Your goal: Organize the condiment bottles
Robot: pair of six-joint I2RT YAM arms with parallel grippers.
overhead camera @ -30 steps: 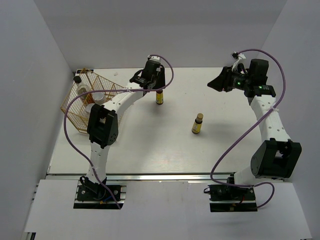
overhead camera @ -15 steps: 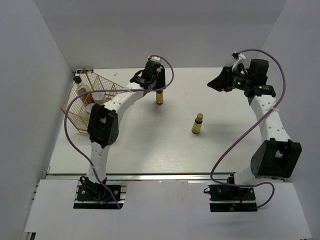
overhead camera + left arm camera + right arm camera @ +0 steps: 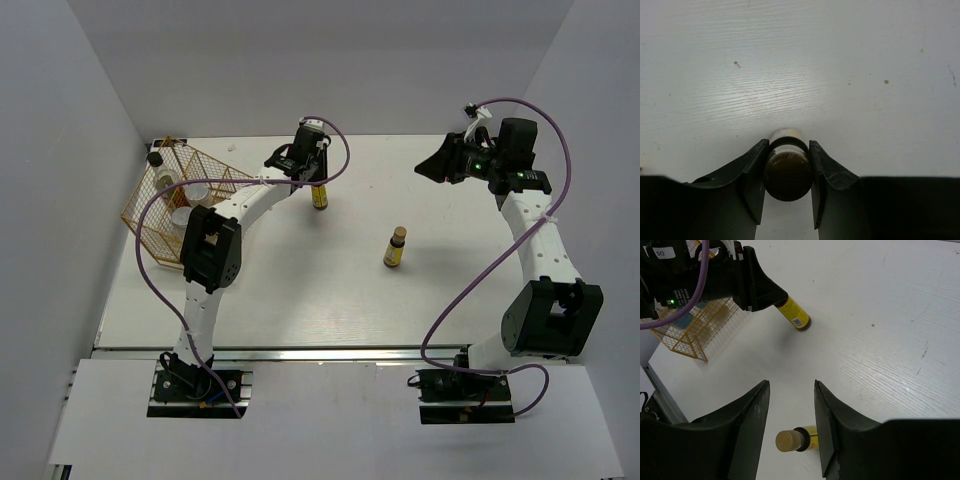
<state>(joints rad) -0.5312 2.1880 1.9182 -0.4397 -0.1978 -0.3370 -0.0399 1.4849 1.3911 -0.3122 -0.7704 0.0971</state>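
- Meanwhile, the left arm (image 3: 246, 204) stretches from its base at the near edge toward the far edge of the worktop (image 3: 300, 290). It is bent at the elbow, and its wrist is tipped down just left of the middle of the far edge.
- The left jaws are pinching the gripped amber bottle (image 3: 788, 172). In the left wrist view, which looks at it cap-first, one finger presses on each side of the dark glass.
- The right arm (image 3: 536, 236) rises along the right edge and folds back toward the far right corner, with its wrist held high above the worktop.
- The right jaws are partly open with nothing between them, and they point down and inward across the worktop.
- The loose amber bottle (image 3: 395, 248) stands upright on its own near the middle of the worktop, a little to the right. It has a tan cap and a yellow label and is well apart from both arms.
- Both amber bottles carry yellow labels with dark print that is too small to read.
- A white sticker (image 3: 662, 252) on the left arm, seen in the right wrist view, bears characters that look like "SO".
- At the far left corner sits a gold wire basket (image 3: 150, 225), and white bottles (image 3: 196, 191) show through its wires.
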